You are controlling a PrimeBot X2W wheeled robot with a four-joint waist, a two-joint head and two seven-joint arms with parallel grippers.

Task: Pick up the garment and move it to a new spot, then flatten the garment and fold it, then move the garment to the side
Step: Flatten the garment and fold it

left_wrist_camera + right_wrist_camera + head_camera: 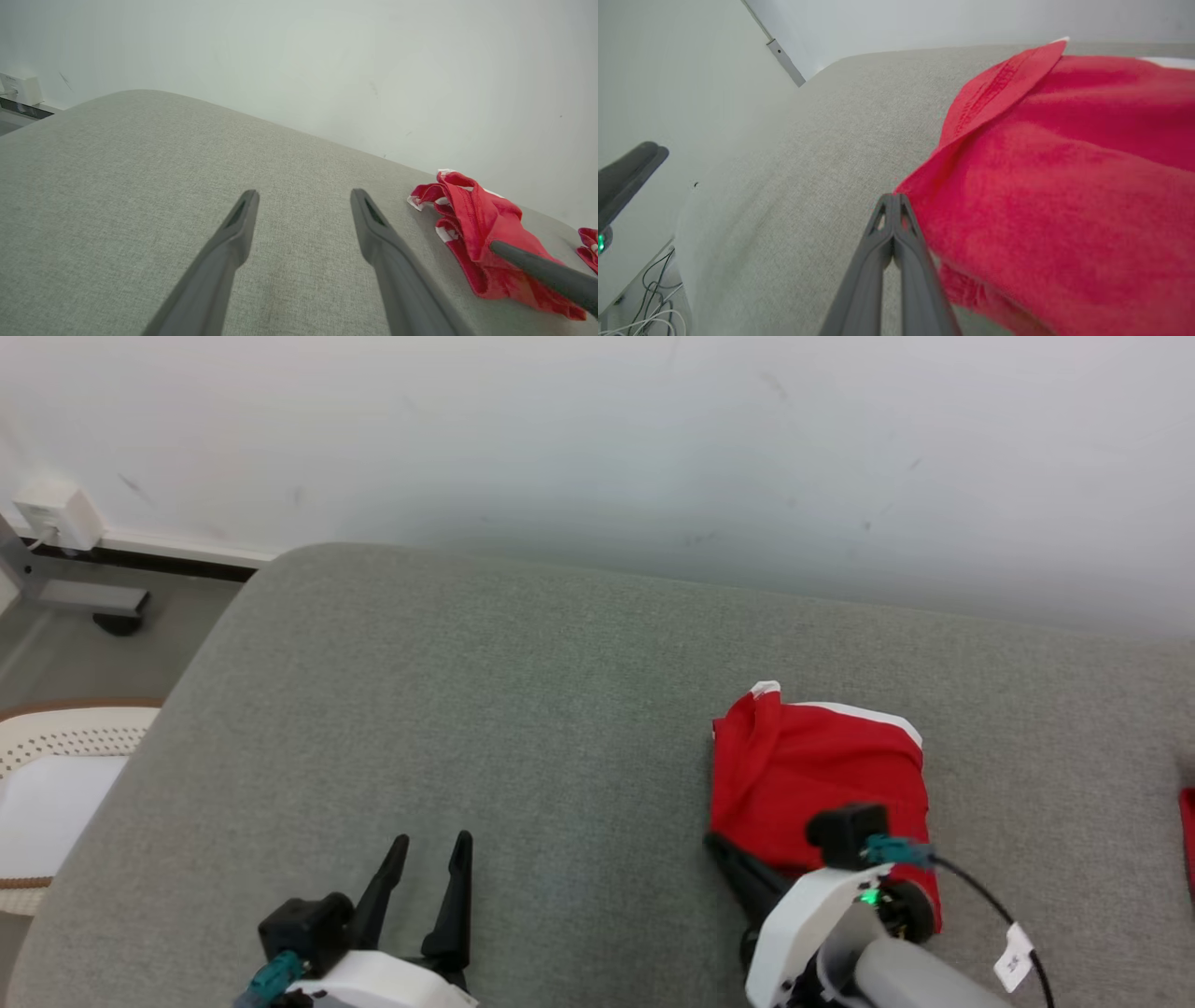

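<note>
Surface spans the head view, with the wall behind it at 12 o'clock. Garment lies on the surface at 4 o'clock, apart from the wall. Right tool meets the garment's 7 o'clock corner. Left tool stands at 7 o'clock over bare surface, well apart from the garment. Second cloth lies at 3 o'clock. Floor and wall box sit at 10 o'clock.

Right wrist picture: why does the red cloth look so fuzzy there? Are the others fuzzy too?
Right wrist view: the garment sits very close to the lens, so its weave smears soft. Head view: crisp but for the moving right tool, with even light and hardly any shadow. Left wrist view: sharp too, though the wide lens seems to bow the far edge of the grey table top.
</note>
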